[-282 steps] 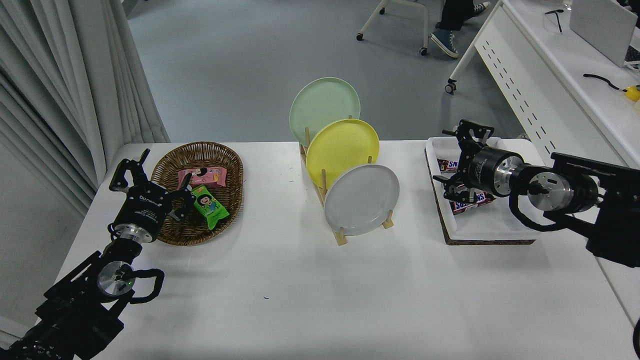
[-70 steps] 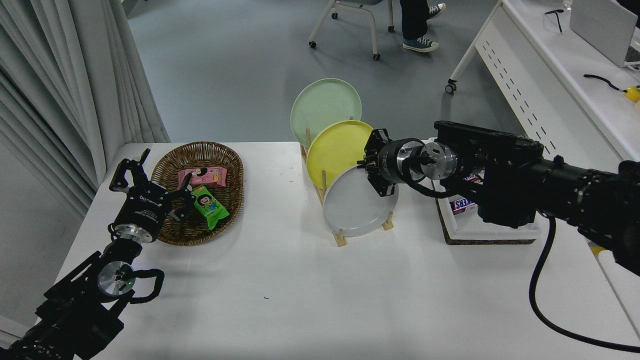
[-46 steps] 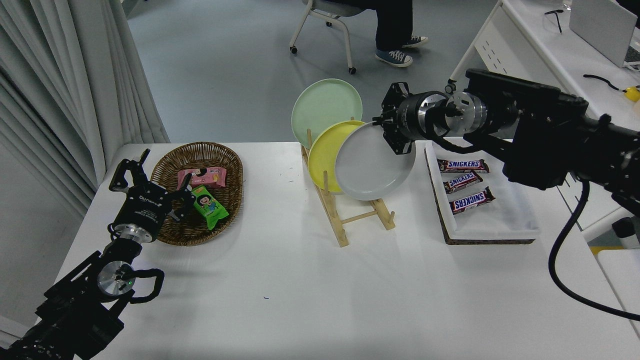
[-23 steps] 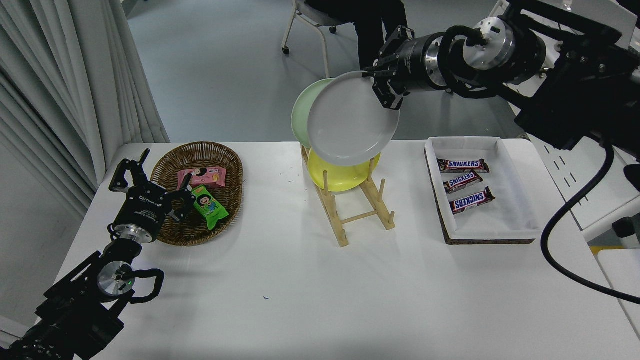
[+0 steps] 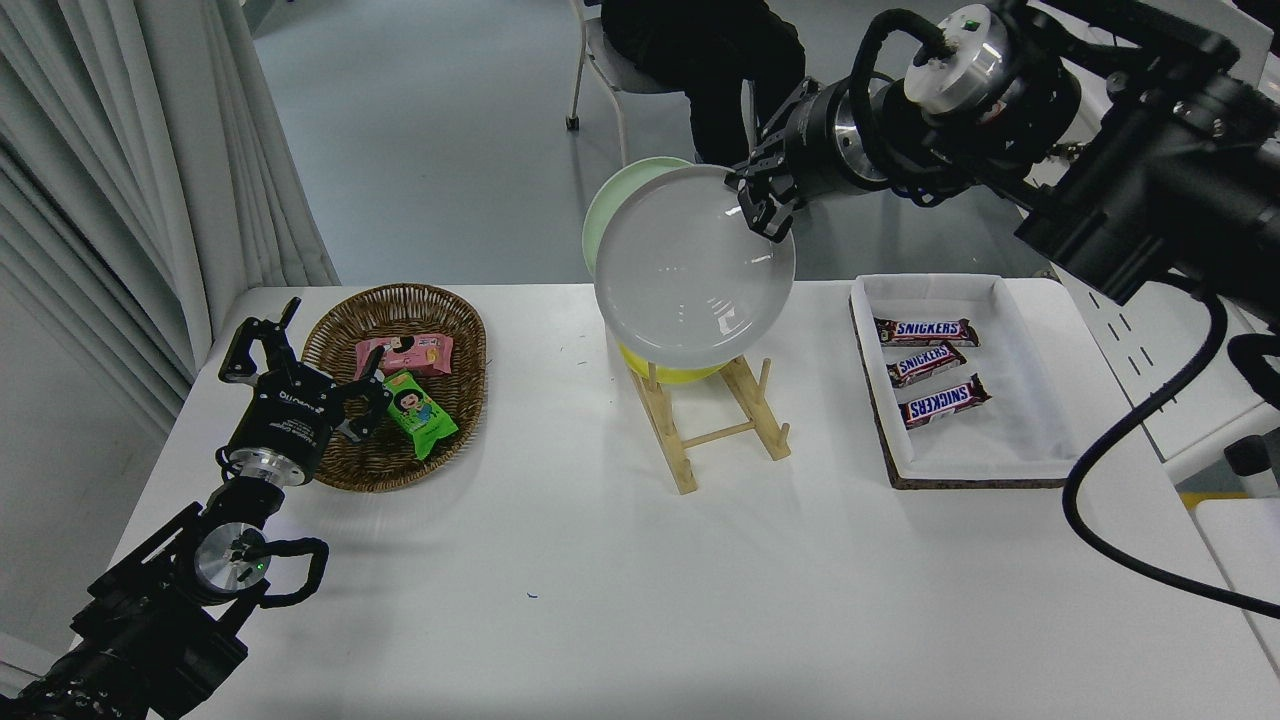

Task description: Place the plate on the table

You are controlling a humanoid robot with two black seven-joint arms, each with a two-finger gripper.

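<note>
A: Start with the table. What's where?

B: Going by size: at about 2 o'clock sits a white tray with three bars; at 10 o'clock a wicker basket with snack packs. At 12 o'clock stands a wooden rack, and the plate hangs in the air above it, clear of the slots, hiding most of a yellow plate and a green plate behind.

A: Who has it?

B: The right gripper, pinching the rim at the plate's upper right, roughly its own 2 o'clock. The left gripper is parked at 8 o'clock by the basket, fingers spread, holding nothing.

A: How will the plate handle?

B: I judge it stiff and fairly light, smooth and glossy, so likely slippery. A single rim pinch lets it swing or slide; it may chip if dropped. The rim is the only real hold, and it should go down flat and gently.

A: Any writing?

B: "SNICKERS" on each bar. The left gripper carries white lettering, too small to read. The snack packs show cartoon faces; their text isn't legible.
</note>
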